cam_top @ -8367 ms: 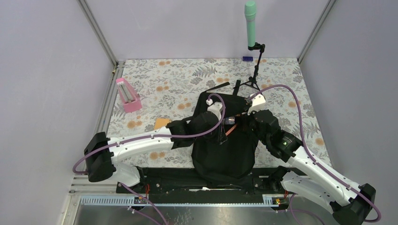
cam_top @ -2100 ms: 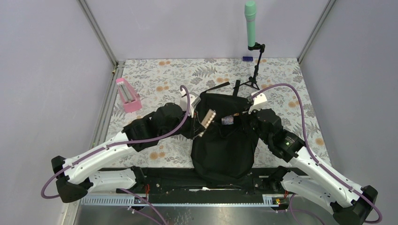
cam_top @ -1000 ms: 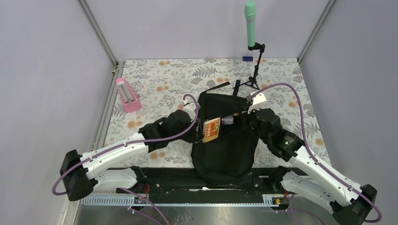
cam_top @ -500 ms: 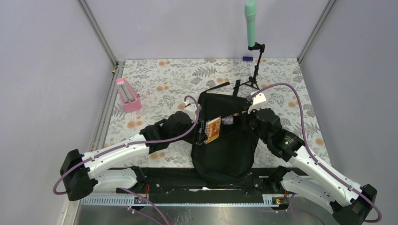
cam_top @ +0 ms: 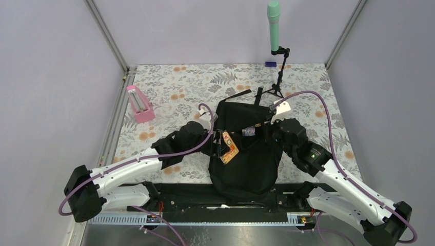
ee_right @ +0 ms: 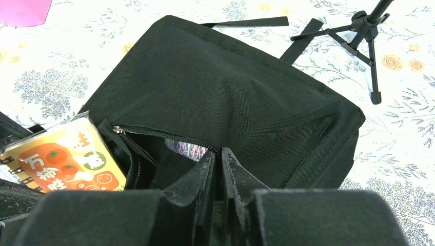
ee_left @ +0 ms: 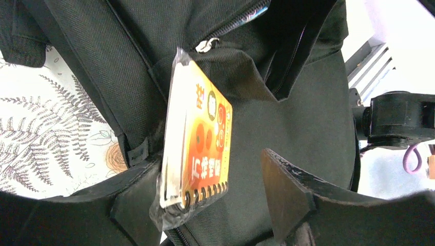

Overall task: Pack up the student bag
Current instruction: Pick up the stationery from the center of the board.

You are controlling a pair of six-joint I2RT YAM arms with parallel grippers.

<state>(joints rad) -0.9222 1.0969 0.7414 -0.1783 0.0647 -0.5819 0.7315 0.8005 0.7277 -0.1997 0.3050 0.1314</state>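
The student bag (cam_top: 246, 166) lies flat between the arms, black, its top zipper open. My right gripper (ee_right: 221, 156) is shut on the fabric edge of that opening and holds it up. An orange spiral notebook (ee_left: 202, 138) in clear wrap stands tilted at the opening's left end, its far corner by the zipper pull. My left gripper (ee_left: 213, 174) is open around it; the notebook leans on the left finger (ee_left: 136, 202) and stays apart from the right finger. A colourful patterned item (ee_right: 191, 149) shows inside the bag. From above, the notebook (cam_top: 229, 147) sits on the bag's left side.
A pink holder (cam_top: 139, 104) stands at the left of the floral cloth. A green microphone (cam_top: 274, 25) on a black tripod (ee_right: 367, 31) stands behind the bag, near its loose straps (ee_right: 246, 22). A small purple block (cam_top: 270, 64) lies at the back edge.
The left gripper's jaws have spread apart off the notebook. The notebook has tipped and slid a little toward the near side of the bag. The right arm has stayed still.
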